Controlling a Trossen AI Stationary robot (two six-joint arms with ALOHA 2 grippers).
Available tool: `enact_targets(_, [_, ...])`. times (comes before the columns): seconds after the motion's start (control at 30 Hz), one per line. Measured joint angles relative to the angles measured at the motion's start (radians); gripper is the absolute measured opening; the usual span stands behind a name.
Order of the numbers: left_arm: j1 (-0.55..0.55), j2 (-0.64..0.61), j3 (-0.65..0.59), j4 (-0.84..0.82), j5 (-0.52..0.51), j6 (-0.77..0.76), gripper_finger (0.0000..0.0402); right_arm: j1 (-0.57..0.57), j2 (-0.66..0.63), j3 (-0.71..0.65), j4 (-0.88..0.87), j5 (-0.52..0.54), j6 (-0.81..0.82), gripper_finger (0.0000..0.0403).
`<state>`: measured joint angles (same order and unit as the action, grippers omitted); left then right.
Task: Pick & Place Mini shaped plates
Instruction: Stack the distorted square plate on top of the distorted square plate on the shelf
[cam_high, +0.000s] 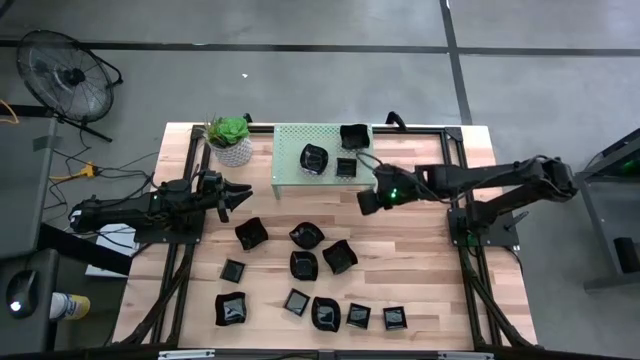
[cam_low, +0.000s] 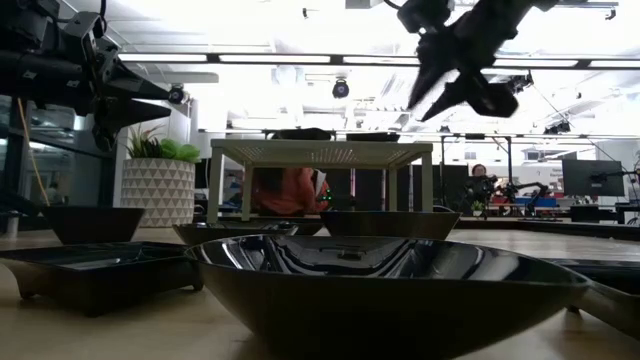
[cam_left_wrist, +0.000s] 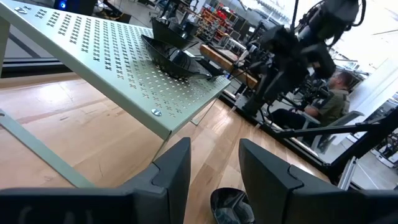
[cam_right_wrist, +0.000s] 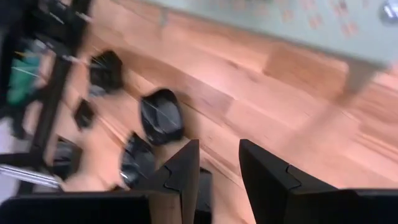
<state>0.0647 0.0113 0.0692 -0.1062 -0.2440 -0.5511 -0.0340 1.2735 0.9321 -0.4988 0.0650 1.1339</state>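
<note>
Wooden tabletop (cam_high: 420, 285) is carrying the mini shaped plates (cam_high: 305, 265), most of them lying scattered across its near half while three are sitting on the perforated pale green shelf (cam_high: 290, 150) beside the potted plant (cam_high: 231, 138). We are holding our right gripper (cam_high: 366, 201) just off the shelf's front edge, fingers spread and gripping nothing, and our left gripper (cam_high: 240, 190) is hovering near the plant, jaws parted and empty

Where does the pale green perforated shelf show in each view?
High view: shelf at the table's far middle, three black plates on it.
Low view: shelf centre, behind the near plates, seen edge-on.
Left wrist view: shelf across the upper left.
Right wrist view: its edge along the top.
Shared landmark: potted plant beside the shelf, in the high and low views only.
</note>
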Motion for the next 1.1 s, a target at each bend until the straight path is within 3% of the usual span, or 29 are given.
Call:
enact_targets(0.33, [0.0, 0.0, 0.0, 0.0, 0.0, 0.0, 0.0133, 0.144, 0.038, 0.0, -0.16, 0.064, 0.043, 0.0109])
enact_targets(0.7, [0.0, 0.0, 0.0, 0.0, 0.0, 0.0, 0.0133, 0.218, 0.183, 0.0, -0.132, -0.003, 0.063, 0.0143])
enact_targets(1.1, [0.0, 0.0, 0.0, 0.0, 0.0, 0.0, 0.0133, 0.24, 0.348, 0.011, 0.021, -0.08, 0.047, 0.0147])
